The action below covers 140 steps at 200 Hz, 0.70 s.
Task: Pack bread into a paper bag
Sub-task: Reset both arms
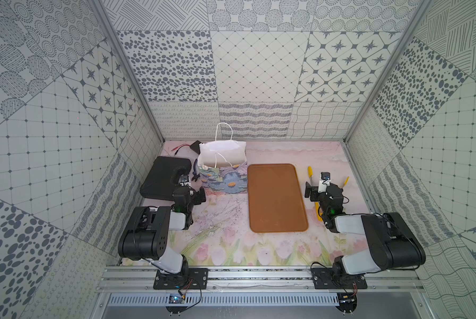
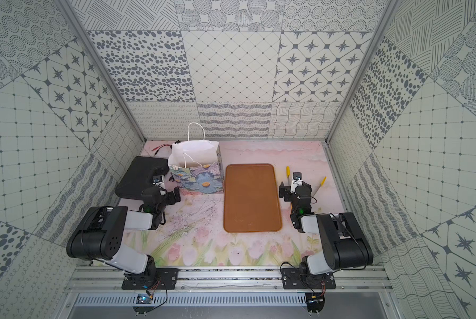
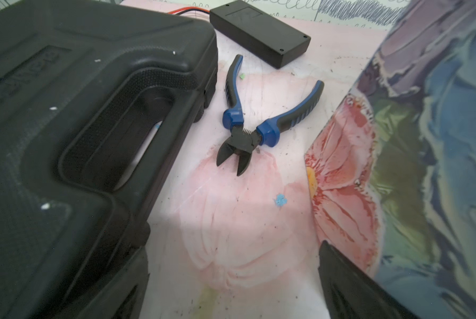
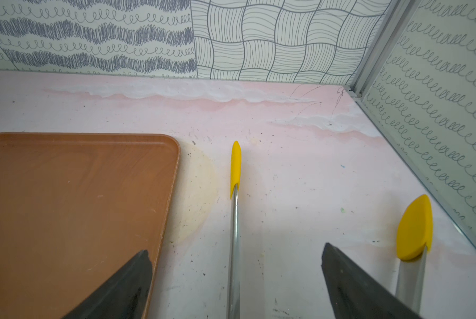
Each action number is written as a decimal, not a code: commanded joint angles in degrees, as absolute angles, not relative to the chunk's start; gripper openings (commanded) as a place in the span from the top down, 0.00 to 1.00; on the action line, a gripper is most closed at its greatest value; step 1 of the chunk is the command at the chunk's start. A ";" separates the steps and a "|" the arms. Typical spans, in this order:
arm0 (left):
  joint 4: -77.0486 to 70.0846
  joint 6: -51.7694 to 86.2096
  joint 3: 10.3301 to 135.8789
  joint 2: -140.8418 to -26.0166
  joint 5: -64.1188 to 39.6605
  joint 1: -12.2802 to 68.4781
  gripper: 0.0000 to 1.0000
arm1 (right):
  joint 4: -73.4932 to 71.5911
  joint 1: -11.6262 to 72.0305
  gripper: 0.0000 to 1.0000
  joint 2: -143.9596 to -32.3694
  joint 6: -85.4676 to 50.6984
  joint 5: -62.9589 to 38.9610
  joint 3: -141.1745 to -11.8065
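No bread shows in any view. The paper bag [image 1: 222,176] [image 2: 195,176] stands upright and open at the back left of centre, one cord handle raised, flower print facing forward; only white paper shows in its mouth. My left gripper [image 1: 190,191] [image 3: 234,248] hovers open just left of the bag's front corner, one finger beside the bag's printed side [image 3: 424,138], nothing between the fingers. My right gripper [image 1: 324,190] [image 4: 235,248] is open low over the table right of the tray, straddling one arm of the tongs [image 4: 235,171].
A brown tray [image 1: 275,198] [image 4: 65,193] lies bare in the middle. The yellow-tipped tongs [image 1: 310,174] lie spread near the right wall. A black case [image 1: 162,176] [image 3: 65,138], blue-handled pliers [image 3: 245,129] and a small black box [image 3: 259,33] crowd the bag's left side.
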<state>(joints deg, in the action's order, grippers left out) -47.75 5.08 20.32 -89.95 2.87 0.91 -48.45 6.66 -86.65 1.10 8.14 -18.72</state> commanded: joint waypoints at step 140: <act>-49.96 1.87 23.43 -90.67 -1.15 1.21 0.01 | -47.90 2.87 0.00 -89.14 -0.96 2.10 -23.69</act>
<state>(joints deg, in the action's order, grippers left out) -48.47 3.64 22.81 -90.50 1.02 1.06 -46.48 2.81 -89.19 -0.45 2.55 -23.05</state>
